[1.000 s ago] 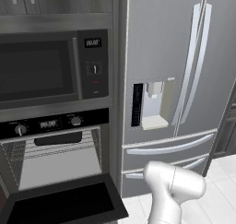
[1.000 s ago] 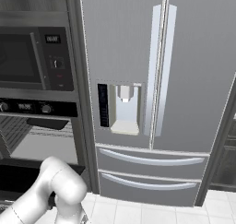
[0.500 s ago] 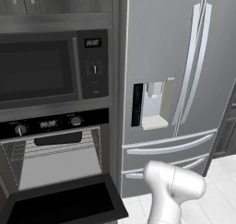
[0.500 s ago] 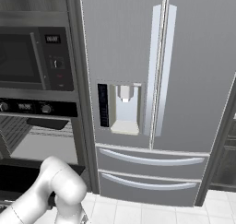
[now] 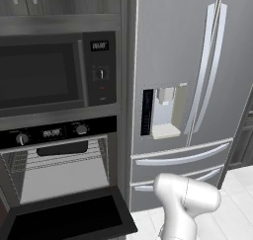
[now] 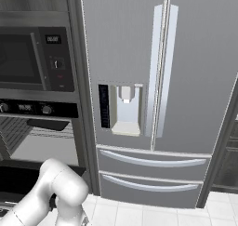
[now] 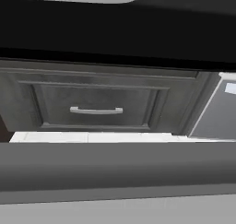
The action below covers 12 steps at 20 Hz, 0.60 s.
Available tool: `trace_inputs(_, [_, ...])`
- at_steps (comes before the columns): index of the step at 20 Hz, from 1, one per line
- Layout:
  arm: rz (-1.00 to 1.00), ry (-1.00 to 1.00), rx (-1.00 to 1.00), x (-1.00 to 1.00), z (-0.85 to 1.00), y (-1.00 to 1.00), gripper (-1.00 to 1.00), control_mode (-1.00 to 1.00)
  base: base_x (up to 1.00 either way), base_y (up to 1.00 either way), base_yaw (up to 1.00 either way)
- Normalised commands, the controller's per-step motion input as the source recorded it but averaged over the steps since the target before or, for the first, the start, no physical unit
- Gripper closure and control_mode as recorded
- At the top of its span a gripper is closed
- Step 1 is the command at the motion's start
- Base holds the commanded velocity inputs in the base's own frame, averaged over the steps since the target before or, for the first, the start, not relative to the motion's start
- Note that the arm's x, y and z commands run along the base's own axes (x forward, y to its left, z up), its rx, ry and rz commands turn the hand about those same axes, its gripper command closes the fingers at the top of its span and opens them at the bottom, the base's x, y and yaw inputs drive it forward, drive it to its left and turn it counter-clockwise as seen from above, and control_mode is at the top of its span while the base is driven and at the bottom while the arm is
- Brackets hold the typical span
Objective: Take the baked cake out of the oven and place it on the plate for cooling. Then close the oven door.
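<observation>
**Little is moving: arm is sitting low beside the open oven**

The refrigerator [image 5: 188,86] is filling the right side of the left base view, exactly where it stood in both earlier pictures, so the base is not driving. The microwave [image 5: 54,73] above and the oven [image 5: 59,160] below are likewise sitting unchanged. The oven door [image 5: 69,217] is hanging dropped open and level, its dark glass facing up, and the wire racks are showing in the lit cavity; no cake can be made out on them from here, and the plate is not to be found in these pictures.

The robot arm [image 5: 185,204] is holding nearly the same folded pose as a second ago, its elbow low in front of the refrigerator drawers. The hand camera is looking beneath the dark underside of the open door at a grey drawer [image 7: 97,103] with a bar handle [image 7: 96,110]. The fingers are not showing; the jaws are standing fully spread and nothing appears to be held.

The empty racks suggest the job is nearly done: the cake is probably already out, so the arm probably needs to close the oven door.
</observation>
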Motion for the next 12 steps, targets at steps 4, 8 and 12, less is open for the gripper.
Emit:
trace_inputs(4, [0.0,-0.04,0.0,0.54,0.23,0.0,-1.0,-1.0,0.0,0.0,0.0])
trace_inputs(8, [0.0,-0.13,0.0,0.63,0.18,0.0,-1.0,-1.0,0.0,0.0,0.0])
trace_inputs(12, [0.0,-0.14,0.0,0.66,0.3,0.0,-1.0,-1.0,0.0,0.0,0.0])
